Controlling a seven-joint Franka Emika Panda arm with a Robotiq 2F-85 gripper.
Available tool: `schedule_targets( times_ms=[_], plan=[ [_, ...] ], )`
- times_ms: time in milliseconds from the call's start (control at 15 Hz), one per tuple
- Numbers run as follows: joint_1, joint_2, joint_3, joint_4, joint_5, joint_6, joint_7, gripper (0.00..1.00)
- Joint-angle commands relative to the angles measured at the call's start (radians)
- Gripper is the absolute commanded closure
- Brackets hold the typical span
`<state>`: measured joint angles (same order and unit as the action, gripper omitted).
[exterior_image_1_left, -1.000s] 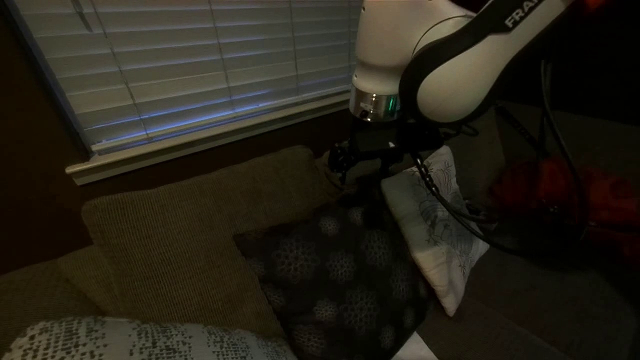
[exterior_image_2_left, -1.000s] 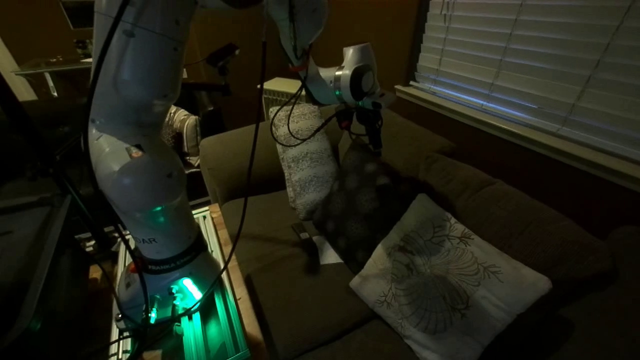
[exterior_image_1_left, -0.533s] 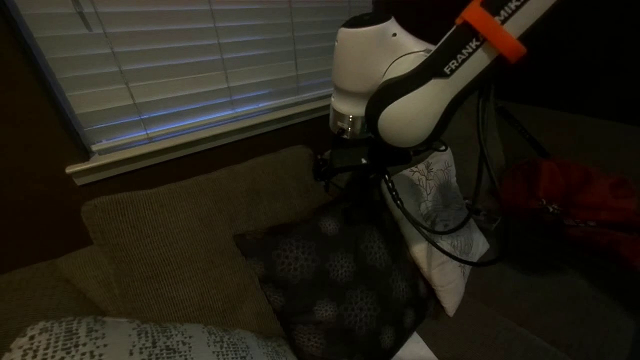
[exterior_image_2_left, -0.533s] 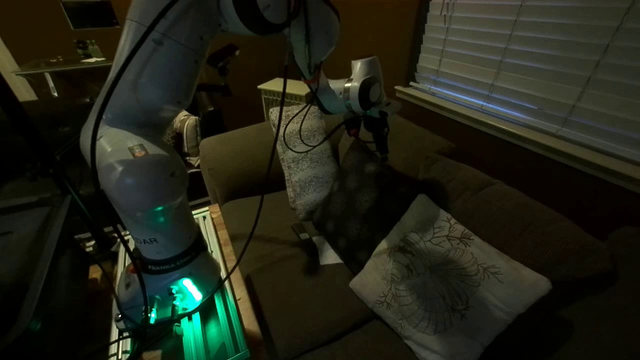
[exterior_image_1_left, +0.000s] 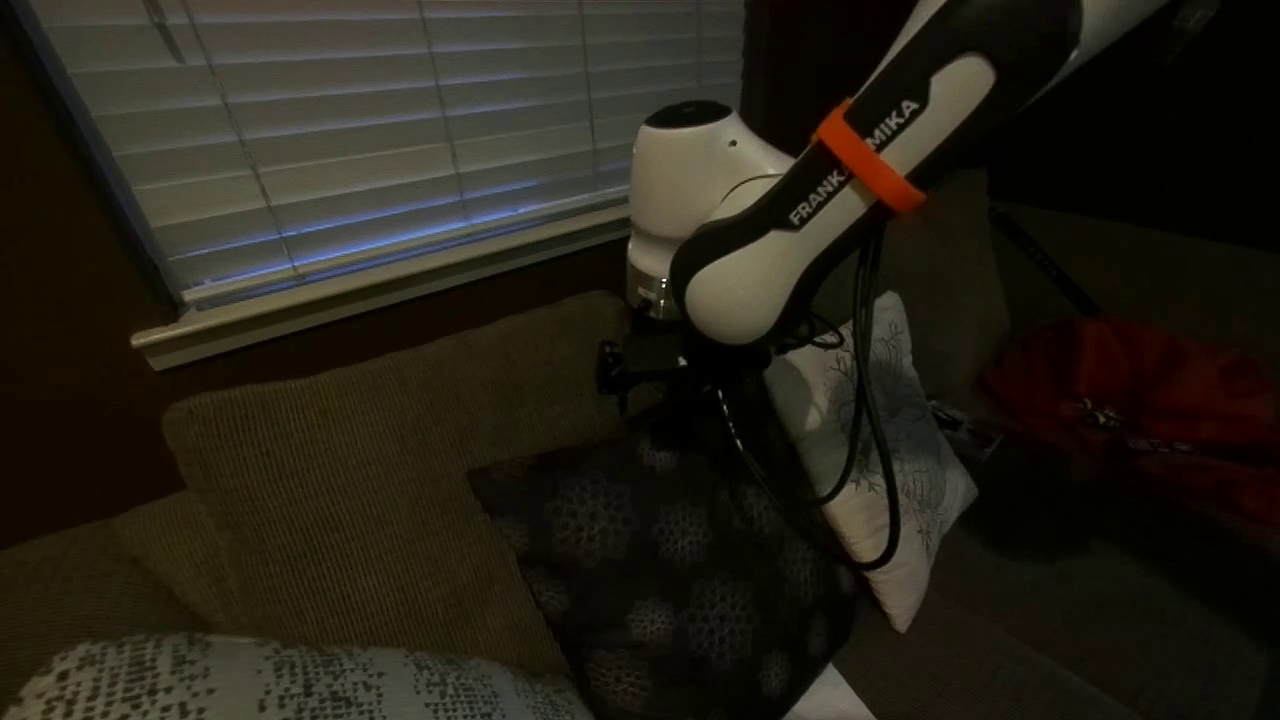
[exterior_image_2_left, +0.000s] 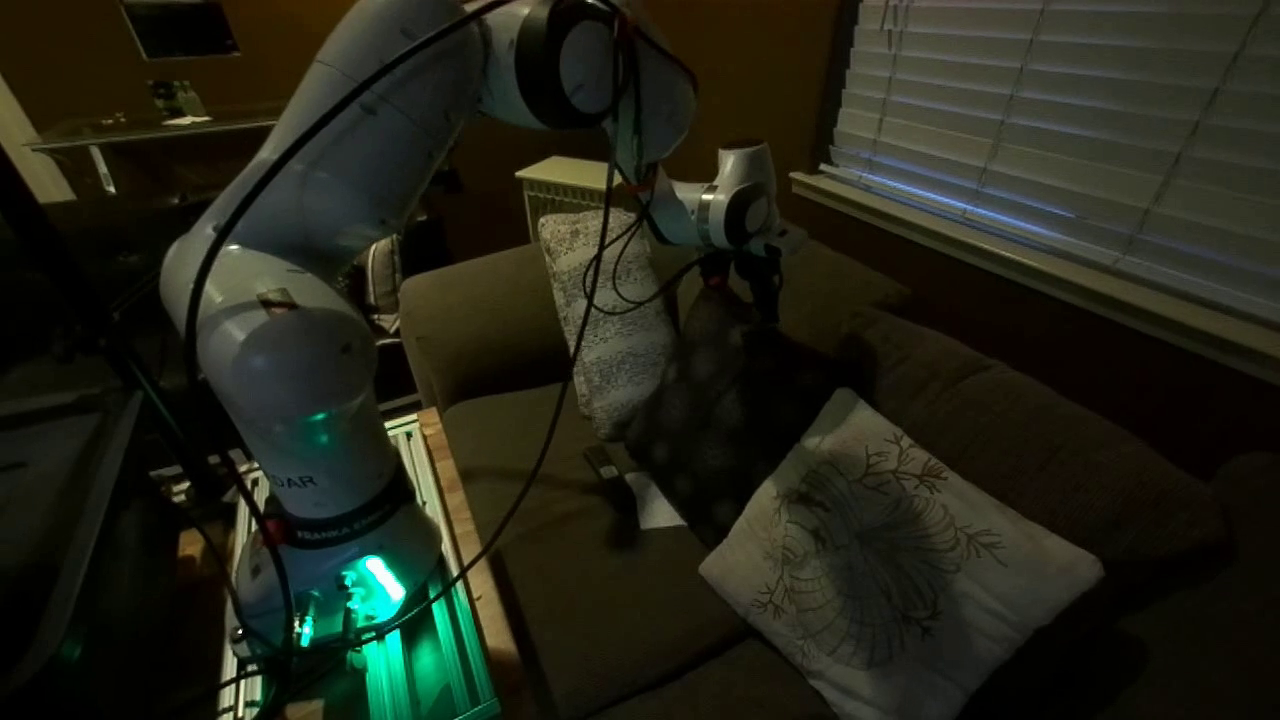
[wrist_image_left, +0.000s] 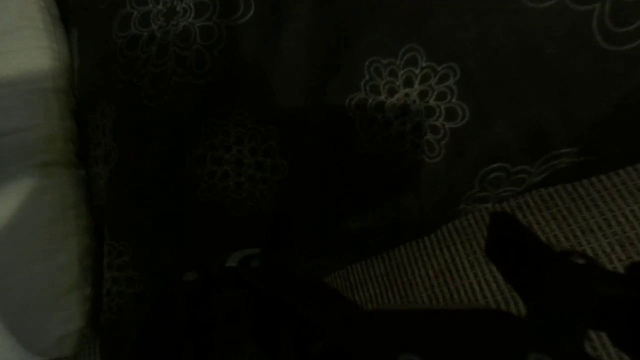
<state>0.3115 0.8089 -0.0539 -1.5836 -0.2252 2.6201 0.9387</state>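
"What takes up the most room?"

"A brown sofa (exterior_image_2_left: 580, 620), with a robot arm (exterior_image_1_left: 840, 220) reaching over it. White slatted blinds (exterior_image_1_left: 400, 130) hang on the wall side."

"And on the sofa?"

"The dark pillow (exterior_image_1_left: 690, 560), chiefly. It leans against the sofa's back, between a white pillow (exterior_image_2_left: 870, 560) printed with a grey-brown shell and coral sprigs, and a speckled pillow (exterior_image_2_left: 625, 360) at the far end of the seat."

"How does the dark one look?"

"Nearly black, with pointed corners, and scattered with pale flowers (wrist_image_left: 407, 95) drawn in looping outline, petals layered round a tight centre. Some blooms are large, others small. In the wrist view, shadow swallows much of the cloth; one flower above the middle shows best, and even its lower half sinks into the dark."

"Where's the gripper?"

"The gripper (wrist_image_left: 390, 240) hangs at the dark pillow's upper edge. Its fingers (wrist_image_left: 520, 255) stand spread apart, with the sofa's ribbed weave visible between them. In that gloom, I can't fairly say whether they touch the cloth."

"Anything smaller?"

"A white sheet (exterior_image_2_left: 657, 503) by the dark pillow's lower edge, and near it on the seat, a slim dark object (exterior_image_2_left: 602, 463)."
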Motion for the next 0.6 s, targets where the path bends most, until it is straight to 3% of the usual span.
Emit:
schedule_targets(
  times_ms=[0, 267, 333, 467, 533],
  plan=[
    [0.02, 0.109, -0.011, 0.129, 0.054, -0.043, -0.034, 0.0],
    [0.023, 0.177, -0.008, 0.197, 0.072, -0.089, -0.041, 0.01],
    [0.022, 0.186, -0.006, 0.211, 0.077, -0.098, -0.041, 0.26],
    [0.024, 0.204, -0.007, 0.237, 0.085, -0.118, -0.034, 0.27],
    [0.022, 0.211, -0.005, 0.249, 0.09, -0.128, -0.035, 0.35]
  ],
)
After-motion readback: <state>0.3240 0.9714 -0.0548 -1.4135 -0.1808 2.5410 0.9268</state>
